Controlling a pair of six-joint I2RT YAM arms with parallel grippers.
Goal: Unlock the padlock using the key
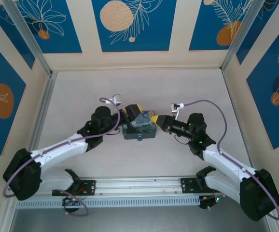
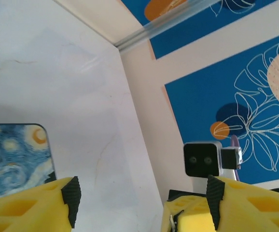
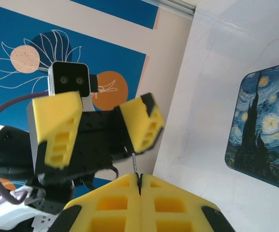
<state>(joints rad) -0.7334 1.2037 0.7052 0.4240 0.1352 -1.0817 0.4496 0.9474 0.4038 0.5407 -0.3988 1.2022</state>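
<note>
1. The key point(image 3: 135, 166) is a thin grey sliver standing up out of the seam of my right gripper point(image 3: 139, 186). That gripper's yellow fingers are pressed together on it. Only the key's narrow edge shows, so I can't make out its teeth.
2. I take the padlock point(image 1: 139, 138) to be the tiny dark nub on the near face of the painted tin point(image 1: 139, 128). From overhead it lies just below and between the 2 grippers. It is too small to tell whether the shackle is closed.
3. My left gripper point(image 2: 142, 195) faces the right one with its fingers well apart and nothing between them. The tin's rounded corner sits just beside 1 finger.
4. As I read it, pinching the key at its base leaves the blade free and aimed at the left gripper. That gripper looks ready to take the key or to steady the lock.
5. Neither gripper touches the padlock, so I judge the unlocking not yet begun.
</note>
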